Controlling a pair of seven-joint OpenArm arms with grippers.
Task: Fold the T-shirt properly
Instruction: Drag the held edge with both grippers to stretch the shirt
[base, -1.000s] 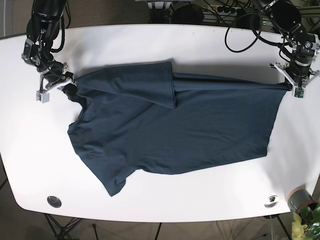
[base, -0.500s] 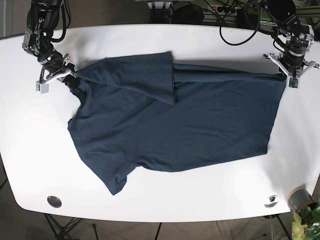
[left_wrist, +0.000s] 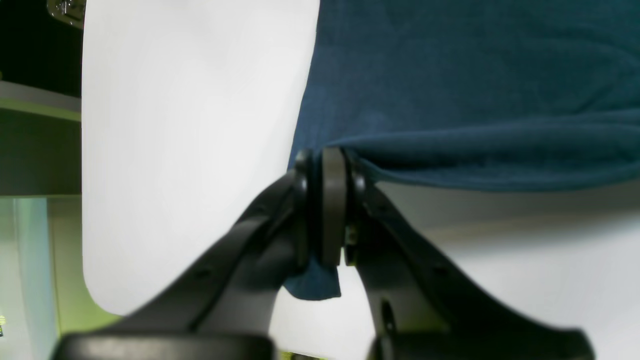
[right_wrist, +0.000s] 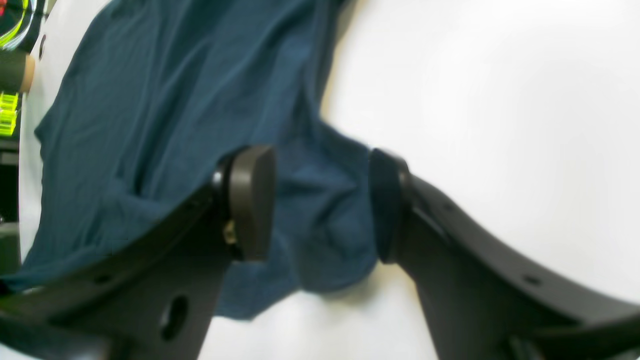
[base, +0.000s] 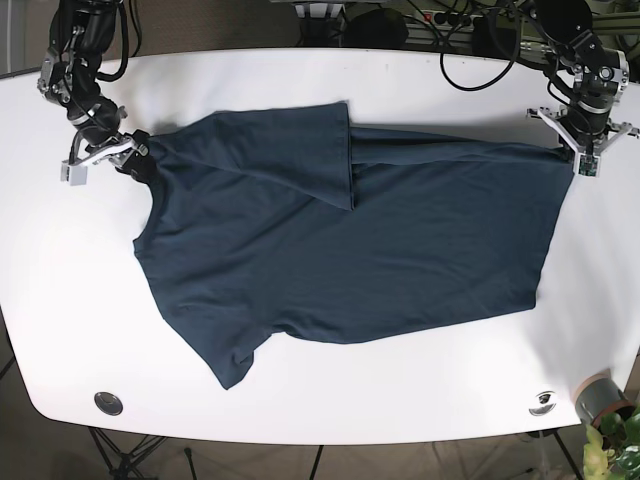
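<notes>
Your left end effector (left_wrist: 327, 210) pinches the shirt (base: 340, 240) hem, jaws closed on cloth; your right end effector (right_wrist: 320, 205) stands open astride a shoulder fold. The shirt lies spread across the white surface (base: 330, 390).

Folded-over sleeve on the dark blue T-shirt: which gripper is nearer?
The right gripper. The sleeve lies between them; the right gripper sits beyond the collar end, the left gripper at the hem corner.

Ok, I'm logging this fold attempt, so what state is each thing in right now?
T-shirt: spread flat on the table, one sleeve folded over the body, not yet folded up.
Left gripper: shut on the T-shirt's hem corner.
Right gripper: open, fingers astride a bunched bit of cloth, not pinching it.
Table: white, bare around the shirt.
</notes>
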